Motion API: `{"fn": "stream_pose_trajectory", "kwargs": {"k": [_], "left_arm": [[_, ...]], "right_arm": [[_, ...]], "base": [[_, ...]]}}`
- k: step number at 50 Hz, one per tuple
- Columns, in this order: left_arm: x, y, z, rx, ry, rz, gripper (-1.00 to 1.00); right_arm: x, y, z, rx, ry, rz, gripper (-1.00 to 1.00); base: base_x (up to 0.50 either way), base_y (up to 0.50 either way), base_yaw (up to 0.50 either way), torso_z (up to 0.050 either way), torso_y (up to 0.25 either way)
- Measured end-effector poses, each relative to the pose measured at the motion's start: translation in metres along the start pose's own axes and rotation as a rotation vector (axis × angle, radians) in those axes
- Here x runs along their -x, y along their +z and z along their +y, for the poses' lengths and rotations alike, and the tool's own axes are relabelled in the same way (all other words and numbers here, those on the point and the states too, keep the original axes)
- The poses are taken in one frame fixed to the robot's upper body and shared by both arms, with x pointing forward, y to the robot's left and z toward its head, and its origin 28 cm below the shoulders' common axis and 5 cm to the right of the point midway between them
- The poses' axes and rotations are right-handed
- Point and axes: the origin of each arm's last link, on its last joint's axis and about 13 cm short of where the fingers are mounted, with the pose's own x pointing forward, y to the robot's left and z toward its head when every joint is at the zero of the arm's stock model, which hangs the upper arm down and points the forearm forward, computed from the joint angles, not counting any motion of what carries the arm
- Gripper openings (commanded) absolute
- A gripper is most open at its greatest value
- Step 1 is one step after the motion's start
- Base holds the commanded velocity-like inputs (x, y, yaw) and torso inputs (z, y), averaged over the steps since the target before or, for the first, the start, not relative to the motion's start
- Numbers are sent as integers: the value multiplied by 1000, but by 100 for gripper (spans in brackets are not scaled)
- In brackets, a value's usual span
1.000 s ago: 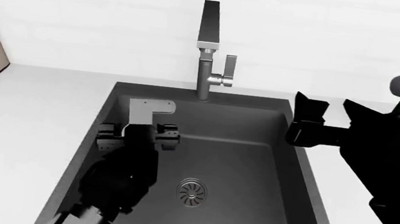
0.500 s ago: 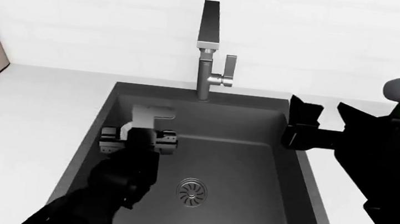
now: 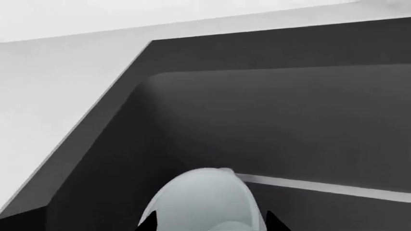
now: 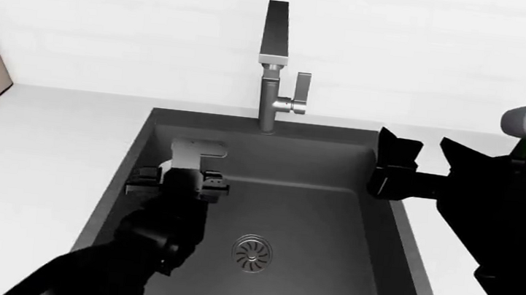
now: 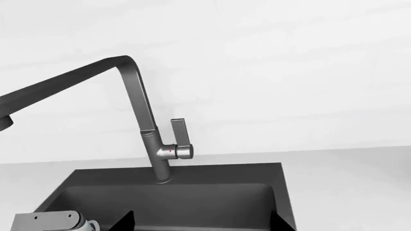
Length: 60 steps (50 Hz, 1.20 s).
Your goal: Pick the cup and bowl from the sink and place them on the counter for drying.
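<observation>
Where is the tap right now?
In the head view the faucet stands upright on the counter at the middle of the sink's far edge, against the white wall.

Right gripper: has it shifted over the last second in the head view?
Yes. The right gripper has crept toward the view's left, nearer the faucet, with its inner finger now further over the sink edge. The shift is small.

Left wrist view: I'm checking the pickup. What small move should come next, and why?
Probably lift the left gripper straight up: the cup looks held between its fingertips, below the rim of the sink, with the counter beyond that wall.
</observation>
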Motion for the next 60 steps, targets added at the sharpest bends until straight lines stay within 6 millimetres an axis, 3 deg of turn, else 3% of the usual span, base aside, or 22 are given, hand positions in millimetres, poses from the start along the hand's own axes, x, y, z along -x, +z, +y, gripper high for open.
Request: {"fn": "stream_pose_trajectory", "kwargs": {"k": [23,41,60], "left_arm": [[16,16,7,-16,-7,-79,-100],[56,45,19,-119,-97,-211,-100],[93,97,66,-189,-120,-321,-100]], "right_arm": [[0,0,1,0,1,-4,100],[-1,-2,2,-4,7,-4,100],[-1,-2,4,-7,14,-6,100]], "base": [[0,0,0,0,0],[0,0,0,0,0],[0,0,0,0,0]]}}
